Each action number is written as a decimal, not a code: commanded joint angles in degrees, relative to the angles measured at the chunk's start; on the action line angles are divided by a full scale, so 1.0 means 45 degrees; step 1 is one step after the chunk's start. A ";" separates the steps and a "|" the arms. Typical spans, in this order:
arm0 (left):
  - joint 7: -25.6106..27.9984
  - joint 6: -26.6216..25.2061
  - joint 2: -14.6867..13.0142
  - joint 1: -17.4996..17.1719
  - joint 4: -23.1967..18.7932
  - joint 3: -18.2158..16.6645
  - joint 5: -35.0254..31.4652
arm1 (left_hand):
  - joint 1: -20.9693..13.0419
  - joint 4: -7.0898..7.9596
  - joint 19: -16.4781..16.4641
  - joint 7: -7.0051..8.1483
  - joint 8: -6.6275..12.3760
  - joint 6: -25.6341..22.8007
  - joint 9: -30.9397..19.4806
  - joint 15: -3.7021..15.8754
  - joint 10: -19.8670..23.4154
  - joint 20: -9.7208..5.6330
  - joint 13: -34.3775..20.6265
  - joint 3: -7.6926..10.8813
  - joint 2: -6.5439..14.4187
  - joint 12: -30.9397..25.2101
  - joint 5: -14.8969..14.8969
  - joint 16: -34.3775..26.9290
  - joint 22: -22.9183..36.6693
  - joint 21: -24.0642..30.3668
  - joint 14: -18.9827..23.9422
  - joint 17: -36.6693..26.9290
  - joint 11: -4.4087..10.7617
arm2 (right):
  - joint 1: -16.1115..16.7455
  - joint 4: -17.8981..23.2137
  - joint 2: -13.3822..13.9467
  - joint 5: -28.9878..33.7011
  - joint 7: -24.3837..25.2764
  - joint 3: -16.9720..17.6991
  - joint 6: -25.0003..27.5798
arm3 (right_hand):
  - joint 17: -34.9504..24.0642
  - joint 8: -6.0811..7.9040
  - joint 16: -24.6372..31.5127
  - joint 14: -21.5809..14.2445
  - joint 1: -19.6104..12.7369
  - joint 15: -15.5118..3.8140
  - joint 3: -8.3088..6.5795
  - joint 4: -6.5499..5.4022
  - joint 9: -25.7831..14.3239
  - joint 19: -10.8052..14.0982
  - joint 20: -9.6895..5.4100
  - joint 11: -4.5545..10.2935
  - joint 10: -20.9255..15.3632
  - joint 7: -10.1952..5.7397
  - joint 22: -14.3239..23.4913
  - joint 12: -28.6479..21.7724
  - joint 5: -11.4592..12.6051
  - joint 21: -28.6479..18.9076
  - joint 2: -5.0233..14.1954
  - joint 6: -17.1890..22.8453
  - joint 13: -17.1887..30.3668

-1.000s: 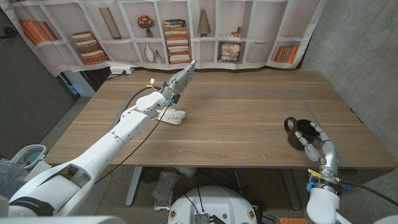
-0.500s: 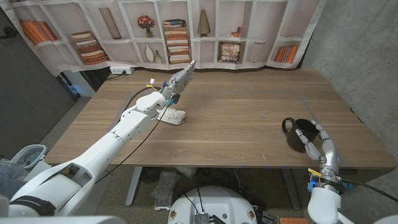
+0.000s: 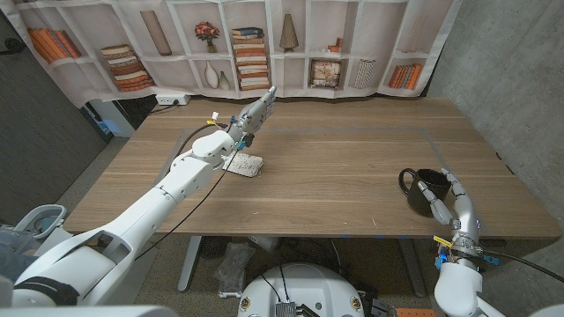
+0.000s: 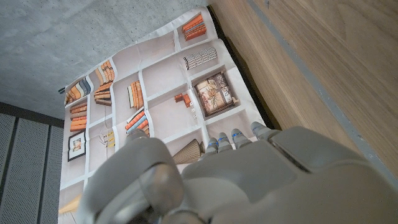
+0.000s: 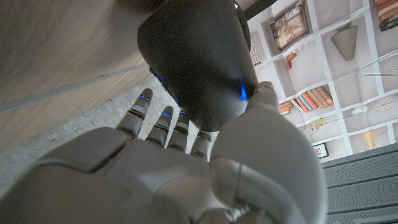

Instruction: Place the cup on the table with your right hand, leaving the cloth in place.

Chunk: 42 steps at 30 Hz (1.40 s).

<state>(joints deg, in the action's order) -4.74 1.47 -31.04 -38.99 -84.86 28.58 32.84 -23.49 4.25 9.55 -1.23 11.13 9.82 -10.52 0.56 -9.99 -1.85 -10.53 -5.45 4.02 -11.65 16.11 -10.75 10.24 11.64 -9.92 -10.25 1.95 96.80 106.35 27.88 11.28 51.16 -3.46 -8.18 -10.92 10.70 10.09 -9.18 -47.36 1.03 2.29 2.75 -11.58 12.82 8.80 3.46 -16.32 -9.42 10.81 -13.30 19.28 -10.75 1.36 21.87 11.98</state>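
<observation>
the black cup (image 3: 426,187) sits at the near right part of the worktop (image 3: 335,176), well apart from the white cloth (image 3: 244,164), which lies far over on the left side. the right robot hand (image 3: 448,199) is grasping the cup, its fingers wrapped round the side that faces away from the cloth; the handle points toward the cloth. in the right wrist view the cup's dark wall (image 5: 193,62) fills the space between the fingers and the thumb of that robot hand (image 5: 186,162). whether the cup's base already touches the worktop i cannot tell for sure, though it looks down or nearly so.

the left robot hand (image 3: 257,112) is held out just beyond the cloth, above the worktop, fingers straight and close together, grasping nothing; the left wrist view shows its back (image 4: 249,174) with nothing in it.

to finish well, i would judge the cup should be settled upright and square on its base before the fingers let go, then the fingers opened evenly and the robot hand drawn back away from the cup so it is not tipped or dragged. the left arm should keep off the cloth.

against the picture of a second ago, the cup and right robot hand have shifted slightly nearer the worktop's front edge and a touch toward the cloth; the cloth and left arm have not moved.
</observation>
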 commanded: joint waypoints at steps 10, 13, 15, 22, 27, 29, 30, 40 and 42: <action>-0.0118 -0.0074 0.0010 0.0148 0.0175 0.0023 0.0020 | -0.0065 0.0012 0.1769 -0.0019 0.0033 0.0084 -0.0038 -0.0026 -0.0471 -0.0516 -0.0035 -0.0103 0.0071 0.0023 -0.0021 -0.0001 0.0043 -0.0039 -0.1134 -0.0065 0.0020 | 0.0134 0.0250 0.0076 -0.0022 0.0219 -0.0220 0.0737 | -0.0020 -0.0168 0.0032 0.0489 0.0115 0.0162 0.0262 -0.0030 -0.0055 -0.0263 0.0286 -0.0371 0.0704 0.0166 0.0040 0.0214 0.0231 -0.0061 -0.0165 -0.1324 0.0046; -0.0164 -0.0048 0.0055 0.0176 0.0258 0.0052 0.0022 | -0.0068 0.0013 0.1774 -0.0010 0.0025 0.0102 -0.0038 -0.0019 -0.0463 -0.0512 -0.0035 -0.0110 0.0074 0.0020 -0.0022 -0.0001 0.0043 -0.0040 -0.1134 -0.0065 -0.0002 | 0.0255 0.0419 0.0061 0.0028 0.0300 -0.0210 0.0933 | -0.0018 -0.0193 0.0024 0.0620 0.0153 0.0231 0.0299 -0.0039 -0.0052 -0.0315 0.0283 -0.0413 0.0823 0.0217 0.0040 0.0232 0.0268 -0.0067 -0.0192 -0.1636 0.0047; -0.0195 -0.0012 0.0090 0.0188 0.0303 0.0067 0.0026 | -0.0069 0.0013 0.1778 -0.0016 0.0026 0.0098 -0.0038 -0.0019 -0.0479 -0.0512 -0.0035 -0.0114 0.0077 0.0026 -0.0022 0.0000 0.0043 -0.0041 -0.1137 -0.0066 0.0027 | 0.0365 0.0550 0.0055 0.0042 0.0338 -0.0192 0.1044 | -0.0015 -0.0216 0.0033 0.0723 0.0195 0.0314 0.0341 -0.0051 -0.0047 -0.0363 0.0323 -0.0459 0.1029 0.0259 0.0039 0.0275 0.0313 -0.0079 -0.0217 -0.2029 0.0049; -0.0239 0.0060 0.0143 0.0186 0.0361 0.0091 0.0027 | -0.0075 0.0014 0.1781 -0.0011 0.0026 0.0098 -0.0038 -0.0014 -0.0479 -0.0502 -0.0035 -0.0126 0.0084 0.0025 -0.0023 0.0002 0.0043 -0.0041 -0.1145 -0.0066 0.0032 | 0.0764 0.1072 0.0060 0.0258 0.0433 -0.0170 0.1685 | -0.0002 -0.0191 0.0015 0.1109 0.0359 0.0530 0.0508 -0.0092 -0.0024 -0.0566 0.0514 -0.0680 0.1576 0.0456 0.0030 0.0369 0.0455 -0.0071 -0.0363 -0.2881 0.0047; -0.0258 0.0127 0.0173 0.0176 0.0378 0.0099 0.0023 | -0.0080 0.0014 0.1782 -0.0009 0.0025 0.0099 -0.0038 -0.0010 -0.0476 -0.0496 -0.0035 -0.0137 0.0089 0.0022 -0.0023 0.0000 0.0043 -0.0040 -0.1143 -0.0066 0.0035 | 0.0902 0.1239 0.0110 0.0266 0.0399 -0.0132 0.1776 | 0.0002 -0.0195 0.0022 0.1281 0.0462 0.0633 0.0600 -0.0127 -0.0009 -0.0692 0.0578 -0.0823 0.1868 0.0566 0.0024 0.0411 0.0529 -0.0060 -0.0427 -0.3322 0.0040; -0.0259 0.0151 0.0176 0.0162 0.0370 0.0096 0.0023 | -0.0081 0.0014 0.1783 -0.0006 0.0027 0.0096 -0.0038 -0.0016 -0.0476 -0.0494 -0.0035 -0.0140 0.0091 0.0022 -0.0023 -0.0001 0.0043 -0.0040 -0.1142 -0.0066 0.0022 | 0.0941 0.1346 0.0101 0.0283 0.0387 -0.0134 0.1896 | 0.0003 -0.0185 0.0028 0.1315 0.0494 0.0648 0.0626 -0.0139 -0.0005 -0.0743 0.0631 -0.0825 0.1905 0.0592 0.0022 0.0405 0.0546 -0.0050 -0.0444 -0.3405 0.0038; -0.0246 0.0143 0.0173 0.0151 0.0353 0.0091 0.0026 | -0.0082 0.0014 0.1785 -0.0002 0.0024 0.0102 -0.0038 -0.0022 -0.0471 -0.0493 -0.0035 -0.0143 0.0092 0.0020 -0.0023 0.0000 0.0043 -0.0041 -0.1145 -0.0066 0.0020 | 0.0976 0.1361 0.0184 0.0357 0.0350 -0.0144 0.1884 | 0.0004 -0.0179 0.0028 0.1349 0.0519 0.0653 0.0646 -0.0149 -0.0002 -0.0742 0.0644 -0.0862 0.1962 0.0595 0.0020 0.0413 0.0560 -0.0058 -0.0458 -0.3467 0.0037; -0.0221 0.0202 0.0113 0.0030 0.0259 0.0029 0.0064 | -0.0089 0.0015 0.1785 -0.0007 0.0026 0.0097 -0.0038 -0.0028 -0.0488 -0.0490 -0.0035 -0.0163 0.0101 0.0025 -0.0024 -0.0002 0.0044 -0.0039 -0.1143 -0.0066 0.0018 | 0.1202 0.1799 0.0306 0.0316 0.0032 -0.0066 0.2353 | 0.0014 -0.0153 0.0028 0.1650 0.0803 0.0956 0.0871 -0.0254 0.0027 -0.0959 0.0771 -0.1164 0.2480 0.0807 0.0005 0.0471 0.0679 -0.0037 -0.0628 -0.4031 0.0016; -0.0227 0.0209 0.0108 0.0022 0.0260 0.0027 0.0068 | -0.0090 0.0015 0.1785 -0.0002 0.0026 0.0095 -0.0038 -0.0031 -0.0485 -0.0491 -0.0035 -0.0165 0.0102 0.0024 -0.0024 -0.0003 0.0044 -0.0038 -0.1143 -0.0066 0.0012 | 0.1238 0.1858 0.0327 0.0225 -0.0081 -0.0034 0.2398 | 0.0016 -0.0144 0.0020 0.1724 0.0870 0.0985 0.0918 -0.0281 0.0030 -0.1018 0.0779 -0.1159 0.2572 0.0830 0.0002 0.0480 0.0696 -0.0025 -0.0662 -0.4105 0.0012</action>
<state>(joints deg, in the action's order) -5.77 2.09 -30.41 -38.47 -83.37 28.91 33.01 -23.49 4.31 9.55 -1.23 11.13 9.82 -10.52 0.56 -9.99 -1.84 -10.53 -5.87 4.01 -11.65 16.11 -10.75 10.24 11.64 -9.93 -10.25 1.95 101.29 112.91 28.77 12.61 52.46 -4.02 0.70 -10.67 9.75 10.09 -1.90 -43.99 5.20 5.77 1.48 -11.45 8.89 12.11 -1.81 -5.25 -5.62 10.65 -11.31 21.90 -10.75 -1.62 3.96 11.98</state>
